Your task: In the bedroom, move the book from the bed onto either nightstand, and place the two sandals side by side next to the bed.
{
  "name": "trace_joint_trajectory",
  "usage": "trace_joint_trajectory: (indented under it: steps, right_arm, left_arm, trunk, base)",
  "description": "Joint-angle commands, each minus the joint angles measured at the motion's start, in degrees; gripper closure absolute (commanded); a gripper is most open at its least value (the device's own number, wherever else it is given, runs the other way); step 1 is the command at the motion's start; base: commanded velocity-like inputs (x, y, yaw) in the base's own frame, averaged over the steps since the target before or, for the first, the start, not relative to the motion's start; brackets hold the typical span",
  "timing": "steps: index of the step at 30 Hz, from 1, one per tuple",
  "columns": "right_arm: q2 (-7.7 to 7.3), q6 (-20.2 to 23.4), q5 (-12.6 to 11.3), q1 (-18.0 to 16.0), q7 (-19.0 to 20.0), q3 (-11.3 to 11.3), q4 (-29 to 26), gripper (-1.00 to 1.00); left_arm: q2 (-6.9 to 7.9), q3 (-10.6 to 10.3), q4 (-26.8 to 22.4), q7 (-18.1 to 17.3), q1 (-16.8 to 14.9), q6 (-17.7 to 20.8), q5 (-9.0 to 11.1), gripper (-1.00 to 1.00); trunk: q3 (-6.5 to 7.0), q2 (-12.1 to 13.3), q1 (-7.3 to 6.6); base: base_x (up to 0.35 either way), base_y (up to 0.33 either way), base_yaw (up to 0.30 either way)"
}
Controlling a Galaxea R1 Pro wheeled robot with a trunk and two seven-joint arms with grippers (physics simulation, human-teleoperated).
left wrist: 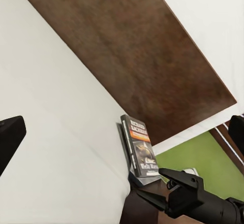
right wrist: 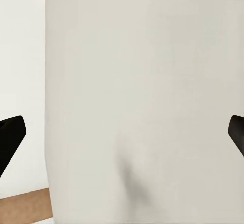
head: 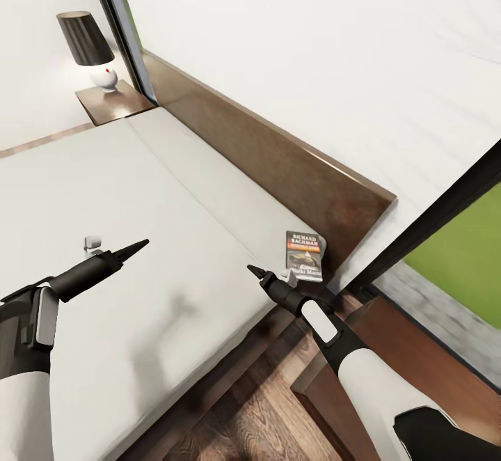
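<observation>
lying at centre-right of the head view, the dark orange-banded paperback book (head: 305,255) awaits pickup; the right gripper (head: 256,271) hovers just beside it, released and empty, as is the left gripper (head: 136,247).

The book (head: 305,255) is lying on the bed (head: 139,238) at its right corner, against the headboard (head: 278,161). The nightstand (head: 111,102) is standing beyond the bed's far side, bearing a lamp (head: 90,47).

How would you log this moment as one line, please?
book: on bed, near headboard | right end effector: open, beside book | left end effector: open, empty
</observation>
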Motion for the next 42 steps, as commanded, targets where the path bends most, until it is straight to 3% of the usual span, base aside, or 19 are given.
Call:
trace_joint_trajectory:
  steps: [1,14,18,21,22,28,33,42]
  right_arm:
    - [-0.01,0.2,-0.4,0.0,0.0,0.1,0.0,-1.0]
    - [-0.22,0.2,-0.6,0.0,0.1,0.0,0.0,-1.0]
    - [-3.68,0.3,-0.8,0.0,0.3,0.0,-0.1,-1.0]
    - [-5.4,0.3,-0.9,0.0,0.3,0.0,-0.2,-1.0]
    - [-6.65,0.4,-2.3,0.0,0.4,0.0,-0.6,-1.0]
    - [-7.67,0.6,-7.1,0.0,3.3,0.0,-0.9,-1.0]
    - [-8.58,0.7,-8.1,0.0,5.9,0.0,-0.9,-1.0]
    - [-8.95,0.8,-8.3,0.0,6.4,0.0,-1.0,-1.0]
  left_arm:
    - [0.01,0.0,0.0,-0.1,0.0,0.5,0.2,-1.0]
    - [0.01,0.0,0.1,-0.1,0.0,0.4,0.3,-1.0]
    - [0.01,0.1,0.2,-0.1,0.0,0.4,0.3,-1.0]
    - [0.03,0.3,0.4,-0.1,0.0,0.4,0.3,-1.0]
    - [0.07,0.4,0.5,-0.1,0.0,0.4,0.3,-1.0]
    - [0.07,0.5,0.6,-0.1,0.0,0.4,0.3,-1.0]
    - [0.06,0.5,0.6,-0.1,0.0,0.4,0.3,-1.0]
    - [0.09,0.6,0.6,-0.1,0.0,0.4,0.3,-1.0]
  trunk:
    - [-0.03,0.0,0.0]
    - [-0.03,0.0,0.0]
    - [-0.03,0.0,0.0]
    - [-0.03,0.0,0.0]
    - [-0.03,0.0,0.0]
    - [-0.03,0.0,0.0]
    - [-0.03,0.0,0.0]
    - [-0.03,0.0,0.0]
  base:
    - [0.0,0.0,0.0]
    - [0.0,0.0,0.0]
    - [0.0,0.0,0.0]
    - [0.0,0.0,0.0]
    - [0.0,0.0,0.0]
    - [0.0,0.0,0.0]
    - [0.0,0.0,0.0]
    - [0.0,0.0,0.0]
